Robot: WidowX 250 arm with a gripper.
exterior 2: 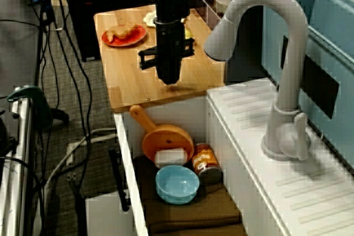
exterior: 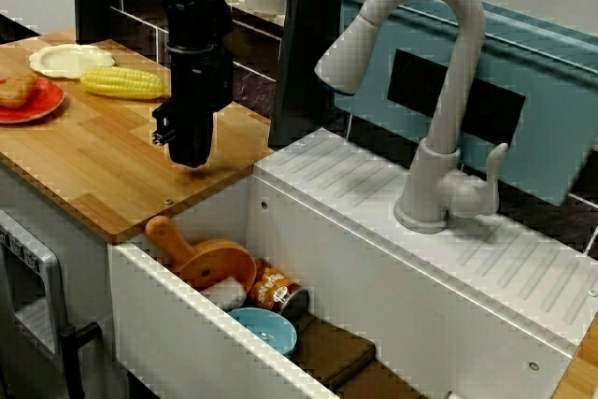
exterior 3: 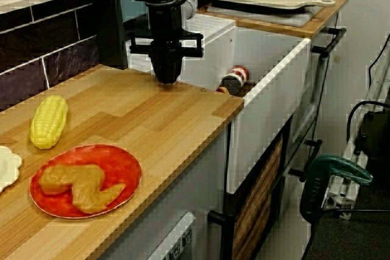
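Observation:
My black gripper (exterior: 192, 154) (exterior 2: 168, 78) (exterior 3: 166, 77) hangs point-down just above the wooden counter (exterior: 103, 165) (exterior 3: 158, 120), close to the edge by the sink. Its fingers are pressed together into one tapered tip, and I see nothing between them. Nearest on the counter is a yellow corn cob (exterior: 123, 82) (exterior 3: 49, 120), a few hand's widths behind it. Farther off, a red plate (exterior: 37, 107) (exterior 2: 135, 38) (exterior 3: 119, 162) carries a brown piece of food (exterior 3: 79, 184). A cream plate (exterior: 70, 60) lies beyond the corn.
The white sink (exterior: 177, 324) (exterior 2: 126, 153) holds an orange wooden pan (exterior: 210, 261) (exterior 2: 166, 139), a blue bowl (exterior 2: 177, 183), a can (exterior 2: 206, 163) (exterior 3: 234, 79), a white block (exterior 2: 170, 157) and brown cloth (exterior 2: 188, 208). A grey faucet (exterior: 439, 91) arches above it. A blue bin (exterior: 551, 91) stands behind.

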